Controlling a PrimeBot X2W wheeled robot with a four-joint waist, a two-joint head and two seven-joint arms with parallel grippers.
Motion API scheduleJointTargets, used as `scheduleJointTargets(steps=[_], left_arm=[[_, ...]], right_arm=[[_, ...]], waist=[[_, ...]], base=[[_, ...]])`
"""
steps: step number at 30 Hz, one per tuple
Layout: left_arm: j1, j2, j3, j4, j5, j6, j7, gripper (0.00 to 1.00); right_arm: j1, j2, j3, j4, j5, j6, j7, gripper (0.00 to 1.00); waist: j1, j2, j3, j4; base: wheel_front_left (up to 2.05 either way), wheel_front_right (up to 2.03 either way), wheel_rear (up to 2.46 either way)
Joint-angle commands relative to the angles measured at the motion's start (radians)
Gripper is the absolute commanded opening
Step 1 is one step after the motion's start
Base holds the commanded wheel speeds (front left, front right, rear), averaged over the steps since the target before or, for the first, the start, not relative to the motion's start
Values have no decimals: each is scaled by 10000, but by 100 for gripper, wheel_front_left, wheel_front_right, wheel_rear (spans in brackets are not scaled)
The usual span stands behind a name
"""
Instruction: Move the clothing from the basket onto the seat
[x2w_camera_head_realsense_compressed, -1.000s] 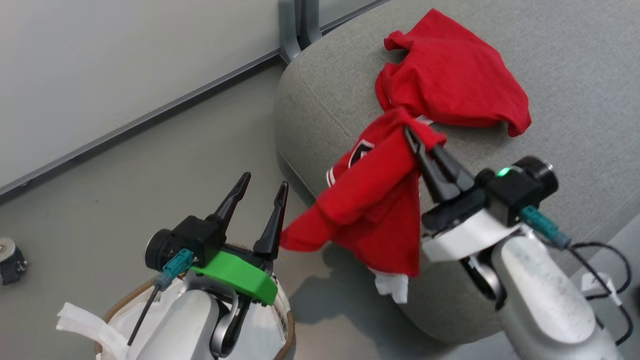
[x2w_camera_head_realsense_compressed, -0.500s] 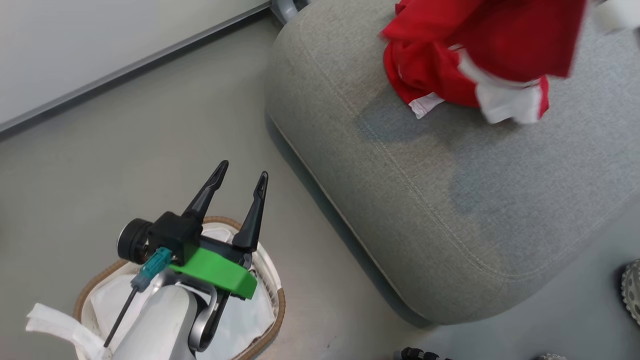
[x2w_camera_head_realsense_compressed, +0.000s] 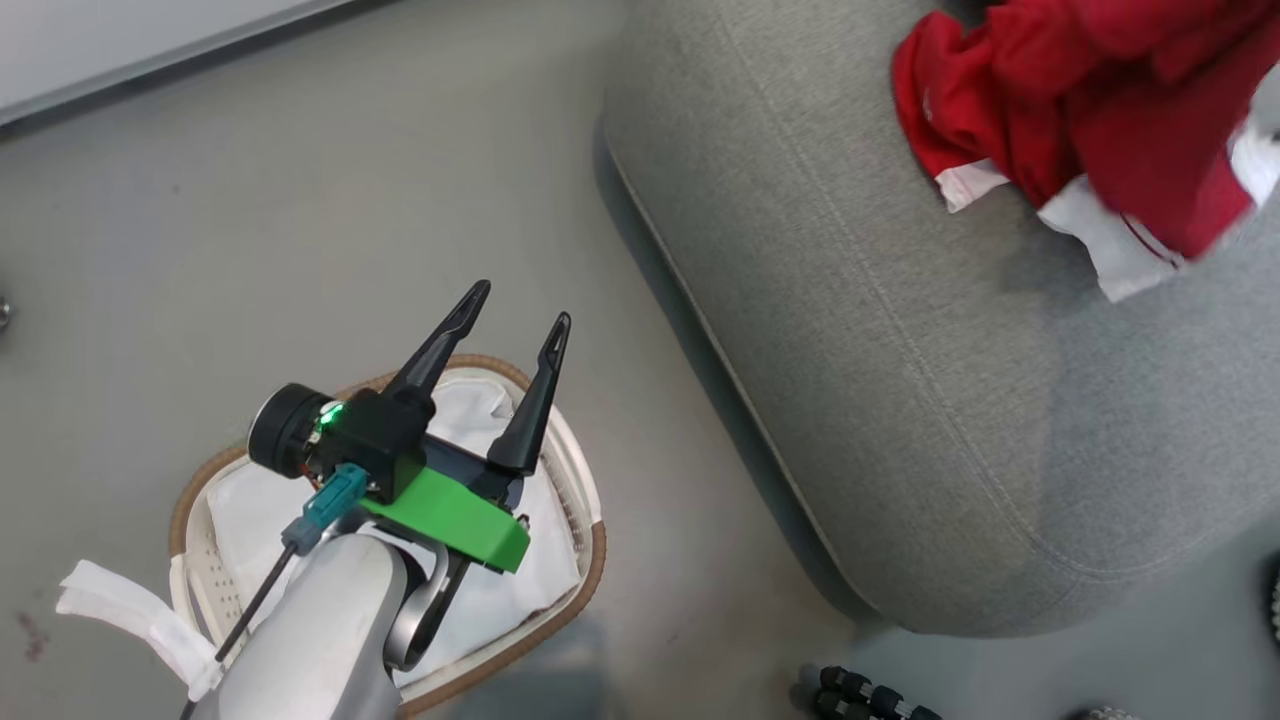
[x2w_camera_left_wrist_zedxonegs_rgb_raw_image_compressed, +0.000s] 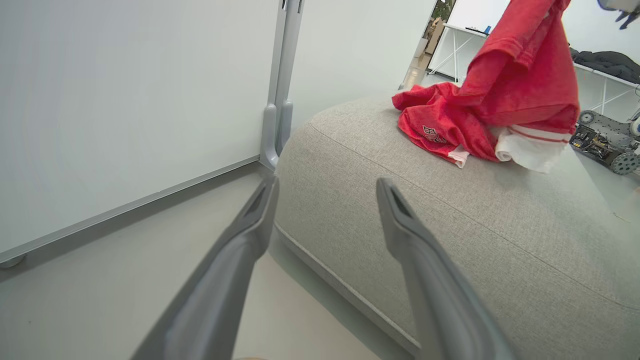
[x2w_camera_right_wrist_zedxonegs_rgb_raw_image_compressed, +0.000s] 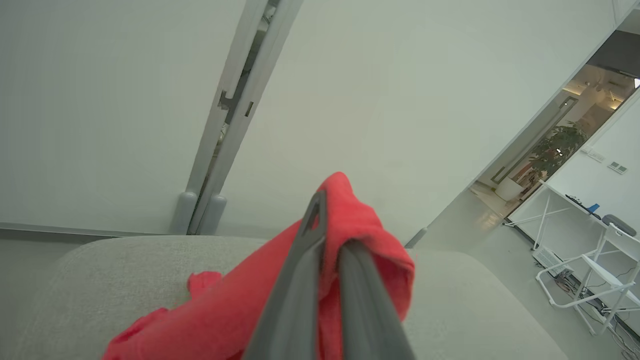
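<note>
The right gripper's (x2w_camera_right_wrist_zedxonegs_rgb_raw_image_compressed: 332, 222) two long dark fingers are pressed close together, with a fold of red cloth nipped between them. That cloth is a red jersey with white trim (x2w_camera_left_wrist_zedxonegs_rgb_raw_image_compressed: 525, 75). From the left wrist view it hangs down from above, and its striped white hem reaches the top of the large grey fabric sofa (x2w_camera_left_wrist_zedxonegs_rgb_raw_image_compressed: 450, 210). More red cloth with a small crest (x2w_camera_left_wrist_zedxonegs_rgb_raw_image_compressed: 440, 130) lies crumpled on the cushion right against it. I cannot tell whether that is a second garment or the lower folds of the same one. From the head view the whole red bundle (x2w_camera_head_realsense_compressed: 1010, 110) sits on the far part of the sofa's top, well back from its rounded edge.

The left gripper (x2w_camera_head_realsense_compressed: 521, 305) has its fingers spread wide apart with nothing between them. It hovers above the oval white plastic laundry basket with the brown woven rim (x2w_camera_head_realsense_compressed: 590, 560). The basket stands on the grey floor (x2w_camera_head_realsense_compressed: 300, 200) near the sofa's side but apart from it. Inside it I see a white fabric liner (x2w_camera_head_realsense_compressed: 250, 510) and no red cloth in the part not hidden by the arm. Past the sofa stands a pale wall panel with a grey post (x2w_camera_left_wrist_zedxonegs_rgb_raw_image_compressed: 280, 100).
</note>
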Motion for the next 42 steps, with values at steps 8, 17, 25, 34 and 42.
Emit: scheduleJointTargets(steps=[8,17,25,34,42], left_arm=[[-326,-89,-570,44,-107,-31,8,100],[33,-288,-919,136,-228,-31,8,100],[467,-719,-665,326,-291,-33,9,100],[999,-1012,36,417,-196,-31,9,100],[1518,-1199,1169,628,-17,-32,9,100]], right_arm=[[2198,770,-921,890,-769,-15,-14,86],[4448,1598,-2385,78,-550,-15,-15,100],[5974,1660,-2520,-1124,-203,-15,-15,100],[6616,1930,-1715,-2624,287,-15,-14,100],[6545,2588,-636,-3533,784,-15,-16,100]], waist=[[-2,-1,231,595],[-2,-1,-656,366],[-2,-1,-1627,121],[-2,-1,-2308,482],[-2,-1,-2788,1525]], base=[[0,0,0],[0,0,0],[0,0,0],[0,0,0],[0,0,0]])
